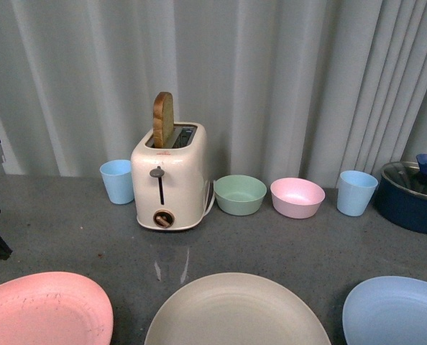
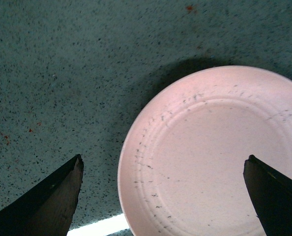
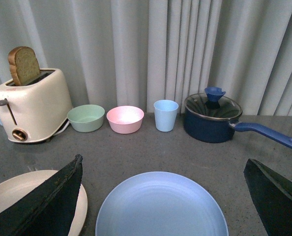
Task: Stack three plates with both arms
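Note:
Three plates lie in a row at the table's near edge: the pink plate (image 1: 44, 309) at left, the cream-beige plate (image 1: 235, 313) in the middle, the light blue plate (image 1: 397, 309) at right. Only part of my left gripper shows at the left edge of the front view. My left gripper (image 2: 163, 169) is open and empty above the pink plate (image 2: 215, 157), its rim between the jaws. My right gripper (image 3: 163, 169) is open and empty above the light blue plate (image 3: 160, 206), with the cream-beige plate (image 3: 15, 191) beside one finger.
A cream toaster (image 1: 169, 176) with a bread slice stands at the back. Beside it are a blue cup (image 1: 117, 181), a green bowl (image 1: 239, 194), a pink bowl (image 1: 297, 197), another blue cup (image 1: 356, 192) and a dark blue lidded pot (image 1: 413, 194).

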